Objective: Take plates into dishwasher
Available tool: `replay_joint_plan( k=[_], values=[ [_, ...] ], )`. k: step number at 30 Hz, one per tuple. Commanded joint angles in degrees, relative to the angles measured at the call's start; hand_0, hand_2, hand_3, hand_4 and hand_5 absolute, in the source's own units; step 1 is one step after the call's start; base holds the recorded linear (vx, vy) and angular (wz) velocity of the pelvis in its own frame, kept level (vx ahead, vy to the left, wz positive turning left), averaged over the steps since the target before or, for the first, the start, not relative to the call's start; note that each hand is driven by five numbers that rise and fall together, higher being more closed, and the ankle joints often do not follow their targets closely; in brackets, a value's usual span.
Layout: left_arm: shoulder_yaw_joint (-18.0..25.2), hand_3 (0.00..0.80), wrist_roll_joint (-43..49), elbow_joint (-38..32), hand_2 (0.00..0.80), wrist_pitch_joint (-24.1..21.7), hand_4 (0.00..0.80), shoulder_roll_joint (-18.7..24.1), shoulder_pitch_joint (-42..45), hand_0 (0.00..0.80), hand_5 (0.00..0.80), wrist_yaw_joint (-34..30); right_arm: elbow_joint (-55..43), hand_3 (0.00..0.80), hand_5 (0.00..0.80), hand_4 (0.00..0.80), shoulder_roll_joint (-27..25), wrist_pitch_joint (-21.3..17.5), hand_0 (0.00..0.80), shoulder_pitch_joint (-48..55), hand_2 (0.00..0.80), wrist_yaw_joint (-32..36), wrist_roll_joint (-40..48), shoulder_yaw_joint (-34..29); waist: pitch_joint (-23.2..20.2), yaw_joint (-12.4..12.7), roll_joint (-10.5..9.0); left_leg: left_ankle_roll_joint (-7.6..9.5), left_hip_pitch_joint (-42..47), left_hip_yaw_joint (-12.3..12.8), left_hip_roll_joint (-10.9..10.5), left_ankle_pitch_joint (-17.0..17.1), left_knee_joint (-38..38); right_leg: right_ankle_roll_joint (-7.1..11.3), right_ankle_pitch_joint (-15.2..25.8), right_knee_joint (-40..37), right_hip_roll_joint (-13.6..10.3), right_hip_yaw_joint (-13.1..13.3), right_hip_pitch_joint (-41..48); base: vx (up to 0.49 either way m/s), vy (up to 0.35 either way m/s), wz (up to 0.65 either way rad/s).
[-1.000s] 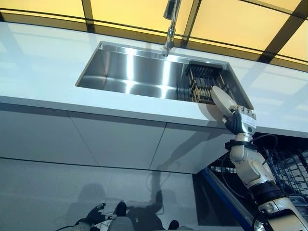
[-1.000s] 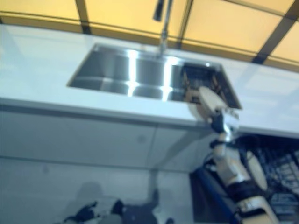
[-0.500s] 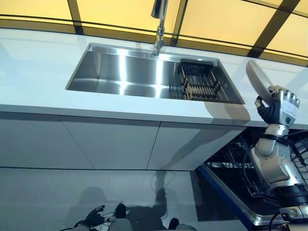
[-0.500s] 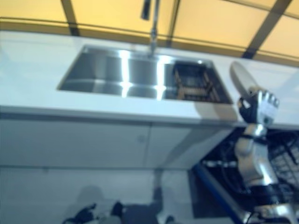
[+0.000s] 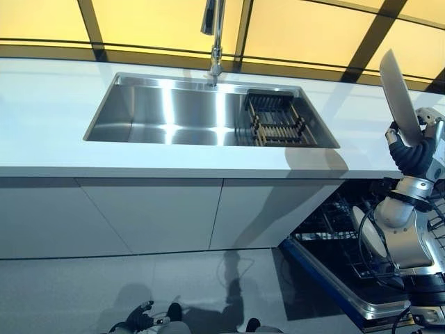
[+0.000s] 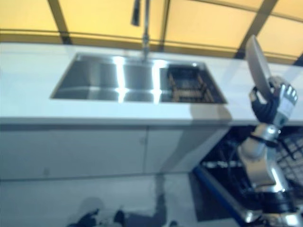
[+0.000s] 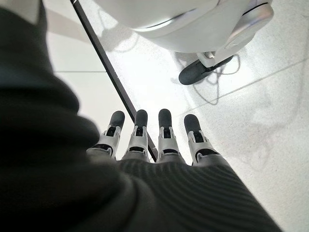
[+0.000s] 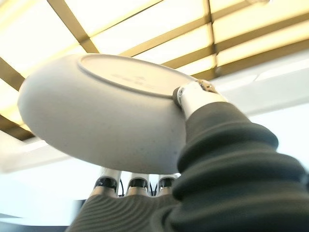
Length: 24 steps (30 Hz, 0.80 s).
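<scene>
The right arm is raised almost straight up at the far right, and the right hand (image 5: 416, 152) is held above counter height with a grey plate (image 5: 398, 89) pinched in it. In the right wrist view the thumb is seen pressed against the plate's underside (image 8: 106, 116) while the fingers (image 8: 137, 183) are curled round the opposite face, so the hand is closed on the plate (a firm-looking pinch, rim clear of the palm). The plate is held on edge, nearly upright, tilted a little toward the sink, and is seen against the yellow window panels.

Below that arm the dishwasher (image 5: 348, 278) is seen open, with its door dropped down and a rack showing; another pale plate (image 5: 368, 233) is standing in the rack.

On the white counter (image 5: 55, 139) the steel sink (image 5: 174, 118) is set, with a dark drying rack (image 5: 274, 125) in its right end and the tap (image 5: 214, 35) behind it.

The left hand (image 7: 154, 140) is hung low near the floor, fingers straight and relaxed, nothing held.
</scene>
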Motion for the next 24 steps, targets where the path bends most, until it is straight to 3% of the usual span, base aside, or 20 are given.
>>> replay_joint_plan(
  k=[1, 13, 24],
  values=[
    [-1.08, 0.0, 0.23, 0.87, 0.0, -1.29, 0.0, -0.79, -2.62, 0.0, 0.0, 0.32, -1.05, 0.8, 0.8, 0.8, -0.86, -3.37, 0.8, -1.93, 0.8, -0.16, 5.96, -4.87, -0.07, 0.55, 2.85, 5.08, 4.74, 4.42, -2.44, -12.06, 0.22, 4.28, 3.48, 3.45, -0.97, 3.03, -3.91, -0.045, -0.071, -0.22],
    [0.52, 0.0, 0.69, 1.67, 0.0, -0.35, 0.0, 0.78, -3.44, 0.0, 0.0, 1.39, 7.84, 0.8, 0.8, 0.8, -2.34, -0.77, 0.8, 4.1, 0.8, 3.84, 5.44, -10.25, 0.39, -3.2, 3.1, 4.22, 4.68, 8.06, -0.7, -10.94, 0.22, 3.73, 1.18, 0.7, 1.97, 5.38, -3.88, -0.042, -0.108, -0.21],
    [-2.58, 0.0, 0.46, -2.09, 0.0, 0.72, 0.0, 1.56, -6.36, 0.0, 0.0, -0.11, 18.19, 0.8, 0.8, 0.8, -10.23, 4.4, 0.8, 2.12, 0.8, 7.88, 2.19, -10.21, 2.02, -3.73, 4.36, 1.83, 2.97, 7.4, 0.82, -9.0, 0.22, 1.34, -0.14, -0.31, 3.5, 5.79, -4.04, -0.033, -0.142, -0.13]
  ],
)
